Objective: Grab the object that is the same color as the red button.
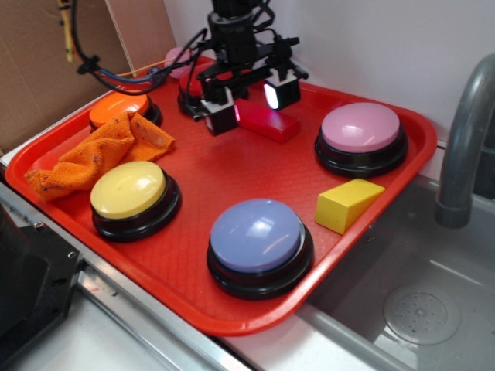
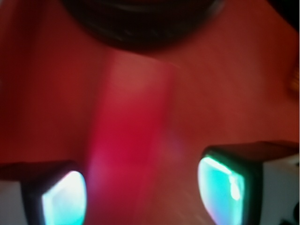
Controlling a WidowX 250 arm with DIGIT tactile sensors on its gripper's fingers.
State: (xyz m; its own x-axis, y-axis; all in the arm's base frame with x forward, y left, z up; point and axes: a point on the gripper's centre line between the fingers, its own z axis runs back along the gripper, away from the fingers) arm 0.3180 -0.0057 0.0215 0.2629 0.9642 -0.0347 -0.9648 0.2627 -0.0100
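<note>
The small red block lies flat on the red tray, toward the back. My gripper hangs open just over the block's left end, one finger on each side. The red button sits directly behind the gripper and is mostly hidden by it. In the wrist view the block is a blurred red bar running between the two glowing fingertips, apart from both pads. My gripper holds nothing. The dark base of a button fills the top edge.
On the tray stand an orange button, a yellow button, a lavender button and a pink button. There are also an orange cloth and a yellow wedge. A faucet and sink are at the right.
</note>
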